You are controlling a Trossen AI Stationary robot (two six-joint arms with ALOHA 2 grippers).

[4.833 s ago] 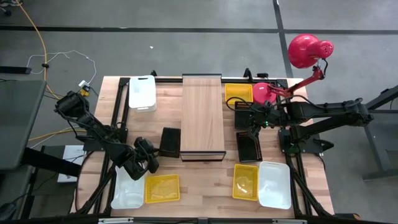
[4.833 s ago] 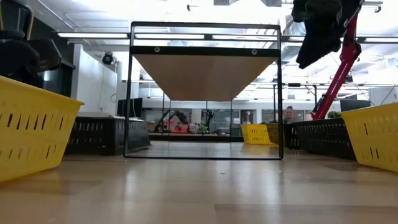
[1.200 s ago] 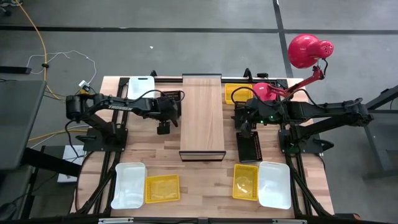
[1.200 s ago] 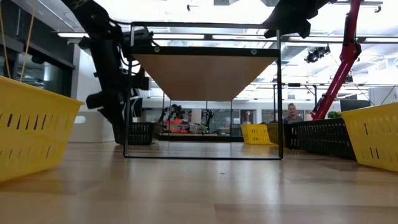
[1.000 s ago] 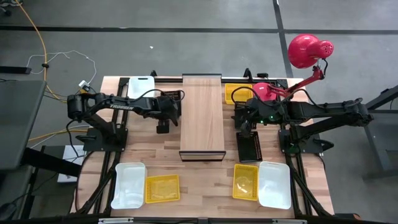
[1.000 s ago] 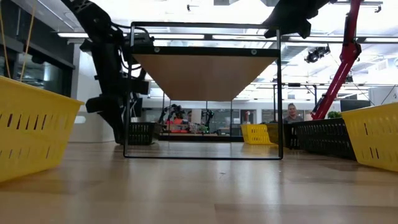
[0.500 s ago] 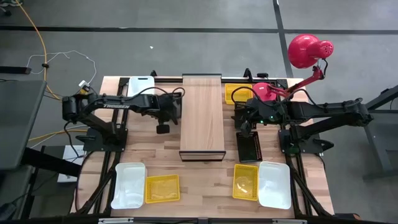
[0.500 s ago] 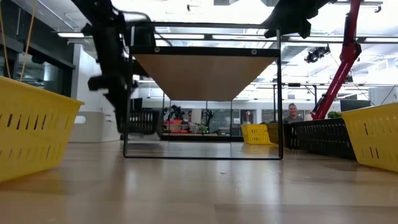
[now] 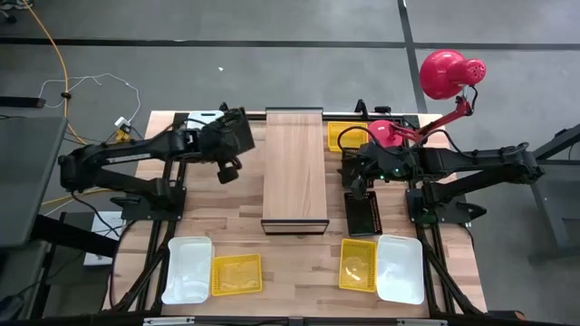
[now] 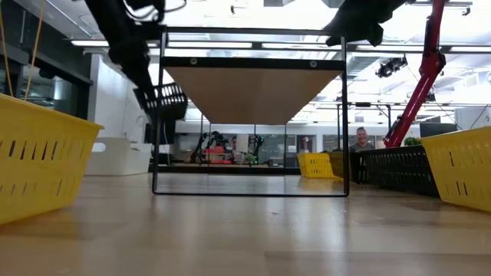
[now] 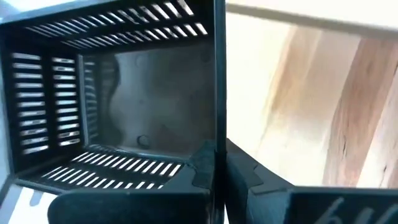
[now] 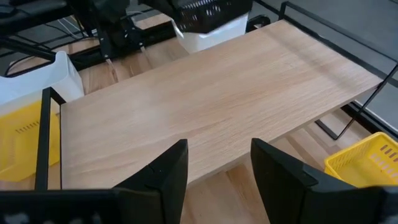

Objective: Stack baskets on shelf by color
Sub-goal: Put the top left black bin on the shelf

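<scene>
My left gripper point(image 9: 228, 156) is shut on a black mesh-sided basket point(image 9: 234, 134), which hangs in the air left of the shelf point(image 9: 294, 167); the low view shows it tilted point(image 10: 164, 100) near the shelf's top. My right gripper point(image 12: 217, 158) waits open at the shelf's right side, above a black basket point(image 9: 363, 214) on the table. A white basket point(image 10: 119, 157) rests on its bottom at the far left. Yellow baskets point(image 9: 236, 274) point(image 9: 357, 264) and white ones point(image 9: 186, 270) point(image 9: 400, 268) stand along the near edge. My left gripper pinches one side wall of the black basket at its rim point(image 11: 219, 106), with one finger point(image 11: 202, 163) inside the basket and the other point(image 11: 242, 169) outside. The fingers slant downward onto the wall. The basket is lifted clear of the table and tilted.
Another yellow basket point(image 9: 347, 136) sits at the far right beside a red lamp point(image 9: 449, 74). The shelf's dark frame posts point(image 10: 157, 115) stand close to the lifted basket. A person point(image 10: 356, 140) shows in the room behind.
My left gripper has shut on the black basket's wall and risen, moving toward the table's far edge. The basket, which stood on the table left of the shelf, is now lifted clear and tilted near the shelf's top.
</scene>
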